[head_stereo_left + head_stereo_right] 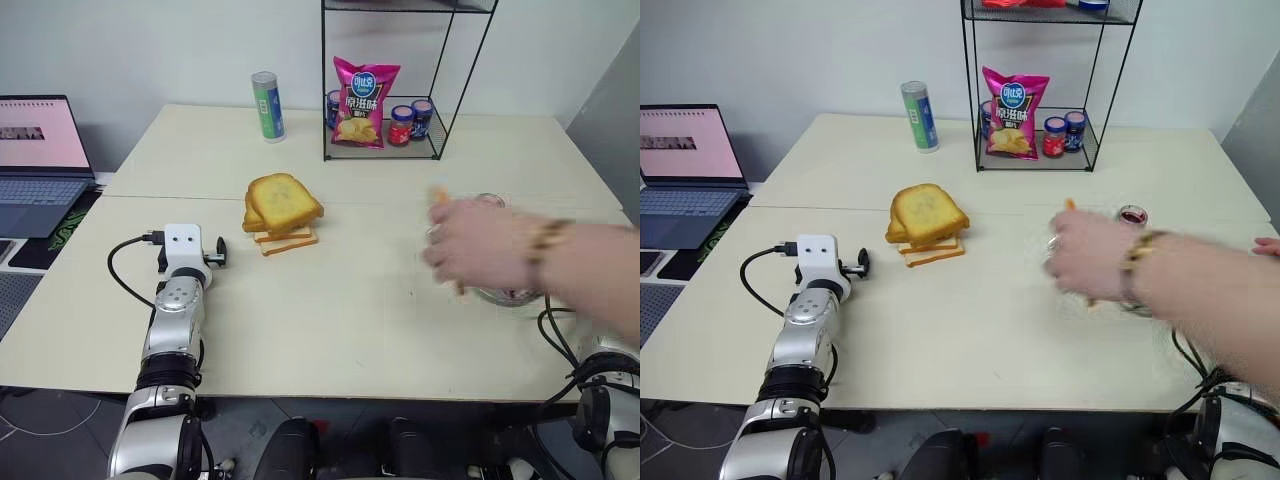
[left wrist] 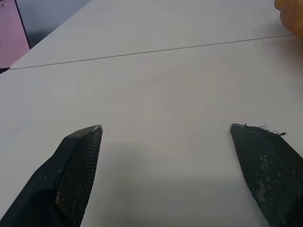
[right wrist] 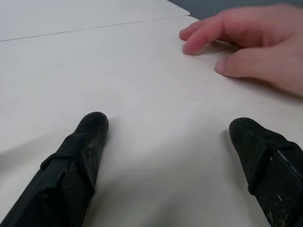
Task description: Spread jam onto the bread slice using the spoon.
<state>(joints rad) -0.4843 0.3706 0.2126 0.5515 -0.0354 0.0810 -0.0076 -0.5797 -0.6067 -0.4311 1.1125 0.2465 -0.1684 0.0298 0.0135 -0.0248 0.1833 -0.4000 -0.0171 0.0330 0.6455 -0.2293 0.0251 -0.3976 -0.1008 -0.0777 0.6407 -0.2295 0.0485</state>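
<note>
The bread slice itself is hard to single out. A pile of toast slices [image 1: 283, 212] sits near the middle of the table [image 1: 330, 320], and its top face looks bare and golden — no jam on it that I can see. A thin orange-brown edge [image 1: 438, 197] pokes up above a person's hand [image 1: 470, 245] on the right side of the table; it may be a slice being set down, though the blur keeps me from saying so. Beneath and behind that hand sits a glass dish [image 1: 505, 296] with something dark red in it [image 1: 1131, 215], probably the jam. The spoon I cannot pick out.

So the task looks not yet begun: nothing is spread and the scene seems to be in the middle of being laid out by the person.

Both grippers stand idle. The left gripper [image 2: 165, 130] has its two black fingers spread wide over bare table, holding nothing, with the toast pile's edge [image 2: 289, 14] off to one side. The right gripper [image 3: 168, 124] is likewise spread wide and empty, low over the table, and a second hand [image 3: 246, 47] of the person rests flat on the surface just ahead of it.

Everything remains — finding and gripping the spoon, loading it with jam, and drawing it across the slice. My judgement is that the robot should wait until the person's hands leave.
</note>
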